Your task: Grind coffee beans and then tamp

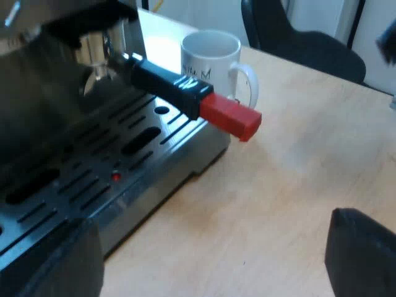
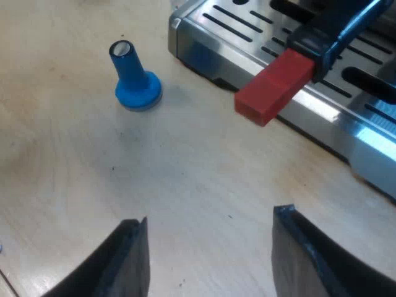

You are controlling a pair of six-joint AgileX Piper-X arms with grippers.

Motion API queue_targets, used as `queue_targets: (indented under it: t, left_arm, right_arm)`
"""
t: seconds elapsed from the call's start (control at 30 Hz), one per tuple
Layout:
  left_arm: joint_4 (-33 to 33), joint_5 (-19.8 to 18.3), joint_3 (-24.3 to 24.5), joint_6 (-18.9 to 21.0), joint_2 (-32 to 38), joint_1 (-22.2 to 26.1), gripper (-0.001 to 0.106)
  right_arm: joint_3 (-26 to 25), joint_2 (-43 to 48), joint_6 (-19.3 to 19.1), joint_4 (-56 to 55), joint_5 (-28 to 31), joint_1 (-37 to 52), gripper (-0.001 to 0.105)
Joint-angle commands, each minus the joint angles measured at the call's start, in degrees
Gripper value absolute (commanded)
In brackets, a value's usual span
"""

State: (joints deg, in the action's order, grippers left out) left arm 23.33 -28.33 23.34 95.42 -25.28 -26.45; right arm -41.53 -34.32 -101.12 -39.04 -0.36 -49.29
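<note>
Currently the metal holder with the dark handle (image 1: 170, 85) sits at the front of the silver espresso machine (image 1: 185, 148), apparently locked under the brew head, with its red block end (image 1: 230, 116) sticking out past the slotted drip tray (image 1: 74, 179) over the pale wooden table (image 1: 297, 185). The left gripper (image 1: 207, 216) hovers low over the table short of that red end, jaws wide apart, holding nothing. The right gripper (image 2: 210, 215) also has its jaws spread and empty, above bare wood between the red end and the blue tamper (image 2: 133, 77), which stands upright on its base, apart from the machine. A white ceramic mug (image 1: 213, 59) stands just beside the handle, near the tray corner, and a dark chair (image 1: 297, 31) is beyond the table. Judging by this, the step is getting hold of the handle to free the holder for grinding. Risks: clamping only the red tip could slip when twisting; swinging the handle out could clip the mug, since it stands so close; and a low sweep by the right arm could tip the tamper.
</note>
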Motion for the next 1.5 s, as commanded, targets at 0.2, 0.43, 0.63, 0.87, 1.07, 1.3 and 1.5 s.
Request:
queue_targets:
  t: [0.2,0.43,0.63,0.87,1.07,1.3,1.5]
  left_arm:
    - [-1.1,-0.7,-0.2,-0.6,-0.2,-2.0,0.074]
    - [-1.1,-0.6,-0.2,-0.6,-0.2,-2.0,0.074]
    - [-1.1,-0.6,-0.2,-0.6,-0.2,-2.0,0.074]
    - [-1.1,-0.6,-0.2,-0.6,-0.2,-2.0,0.074]
    - [-1.1,-0.6,-0.2,-0.6,-0.2,-2.0,0.074]
    - [-1.0,-0.6,-0.2,-0.6,-0.2,-2.0,0.074]
    - [-1.0,-0.6,-0.2,-0.6,-0.2,-2.0,0.074]
  right_arm:
    - [3.1,0.1,3.8,5.2,3.4,-3.6,0.047]
    - [7.0,0.1,6.1,10.5,4.4,-5.8,0.047]
    - [11.1,0.1,7.4,17.9,6.7,-7.6,0.047]
    - [13.4,-0.6,8.8,21.6,10.9,-10.3,0.047]
    - [13.4,-4.9,9.0,26.4,16.2,-13.9,0.042]
    - [13.4,-11.8,10.1,34.7,28.3,-20.1,0.011]
    - [13.4,-15.4,10.1,37.9,30.2,-22.7,0.000]
